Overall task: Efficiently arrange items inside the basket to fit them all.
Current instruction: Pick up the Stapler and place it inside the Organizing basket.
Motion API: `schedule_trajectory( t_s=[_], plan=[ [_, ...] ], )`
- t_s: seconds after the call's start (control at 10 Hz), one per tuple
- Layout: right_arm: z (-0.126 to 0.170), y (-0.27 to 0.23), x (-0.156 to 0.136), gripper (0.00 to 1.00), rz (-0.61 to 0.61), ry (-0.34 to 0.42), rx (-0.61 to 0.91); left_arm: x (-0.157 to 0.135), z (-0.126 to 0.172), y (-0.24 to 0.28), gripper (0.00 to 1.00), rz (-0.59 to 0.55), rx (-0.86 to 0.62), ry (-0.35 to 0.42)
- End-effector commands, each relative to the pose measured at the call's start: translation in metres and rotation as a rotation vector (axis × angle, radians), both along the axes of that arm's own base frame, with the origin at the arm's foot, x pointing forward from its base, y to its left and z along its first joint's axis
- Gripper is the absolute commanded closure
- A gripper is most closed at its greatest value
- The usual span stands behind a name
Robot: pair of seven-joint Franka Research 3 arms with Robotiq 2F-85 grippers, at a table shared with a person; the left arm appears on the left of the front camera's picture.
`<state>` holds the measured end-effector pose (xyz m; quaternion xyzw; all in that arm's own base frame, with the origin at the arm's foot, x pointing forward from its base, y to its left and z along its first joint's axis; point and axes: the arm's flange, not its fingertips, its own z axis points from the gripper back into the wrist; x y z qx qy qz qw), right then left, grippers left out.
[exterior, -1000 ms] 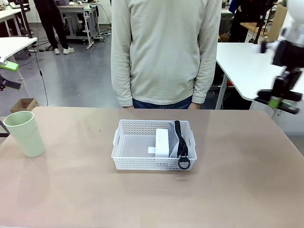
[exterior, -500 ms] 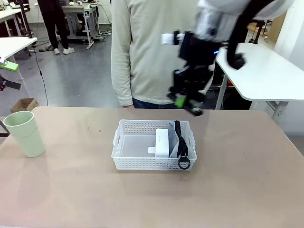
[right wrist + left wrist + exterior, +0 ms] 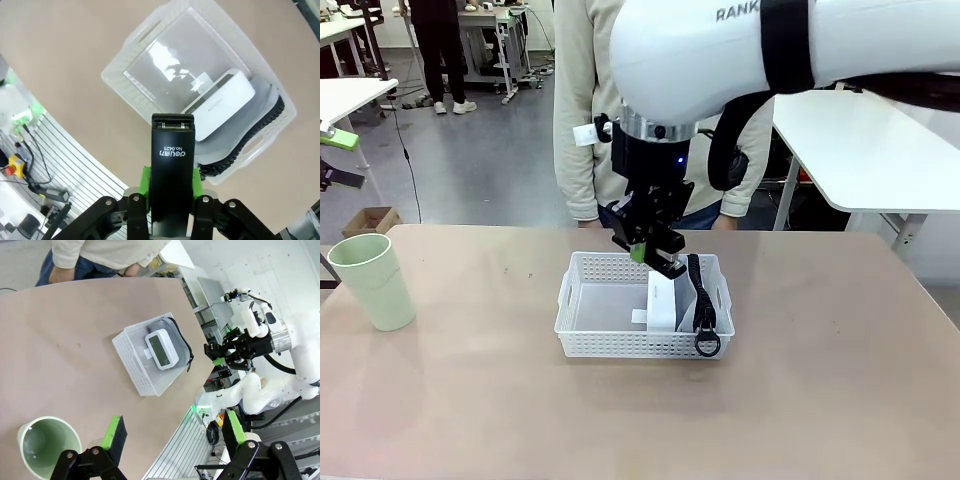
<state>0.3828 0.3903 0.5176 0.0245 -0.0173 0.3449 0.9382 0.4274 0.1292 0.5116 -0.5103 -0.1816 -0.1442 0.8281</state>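
Right end effector (image 3: pixel 171 186) clamps stapler (image 3: pixel 172 150) over basket (image 3: pixel 165 57); left end effector (image 3: pixel 174 432) open, empty. You risk stapler landing atop device (image 3: pixel 220 102).

Bright, even overhead light; a soft shadow under the basket (image 3: pixel 620 342), glare on its floor, wrist views bend at edges.
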Motion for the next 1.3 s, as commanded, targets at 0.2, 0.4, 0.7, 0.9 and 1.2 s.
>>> schedule_trajectory(
  t_s=[0.2, 0.4, 0.7, 0.9, 1.2],
  plan=[
    [-0.007, 0.012, -0.001, 0.63, 0.098, -0.047, -0.08, -0.003, 0.002, 0.001, 0.0, -0.01, 0.006, -0.005],
    [-0.041, 0.015, 0.031, 0.63, 0.26, -0.016, 0.004, -0.003, 0.002, 0.001, 0.0, -0.01, 0.006, -0.005],
    [-0.096, 0.022, 0.048, 0.63, 0.32, -0.037, 0.055, -0.003, 0.002, 0.001, 0.0, -0.01, 0.006, -0.005],
    [-0.122, 0.027, 0.063, 0.63, 0.281, -0.025, 0.155, -0.003, 0.002, 0.001, 0.0, -0.01, 0.006, -0.005],
    [-0.146, 0.038, 0.082, 0.63, 0.199, -0.026, 0.174, -0.003, 0.002, 0.001, 0.0, -0.01, 0.006, -0.005]
  ],
)
